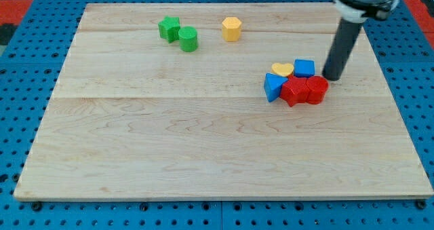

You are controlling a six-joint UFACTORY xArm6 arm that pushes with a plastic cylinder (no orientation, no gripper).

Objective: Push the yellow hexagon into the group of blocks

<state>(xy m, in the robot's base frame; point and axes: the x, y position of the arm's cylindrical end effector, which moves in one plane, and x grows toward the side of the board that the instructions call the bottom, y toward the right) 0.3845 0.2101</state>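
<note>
The yellow hexagon [231,28] lies near the view's top, a little right of centre, apart from the other blocks. The group sits at the view's right: a yellow heart [283,69], a blue cube [304,68], a blue triangle [273,87], a red star-like block [295,91] and a red cylinder [317,89], all touching. My tip [333,77] is just right of the blue cube and above the red cylinder, far right of and below the yellow hexagon.
A green star [169,28] and a green cylinder [188,39] lie together at the view's top left, left of the hexagon. The wooden board [203,148] ends in edges on all sides over a blue grid surface.
</note>
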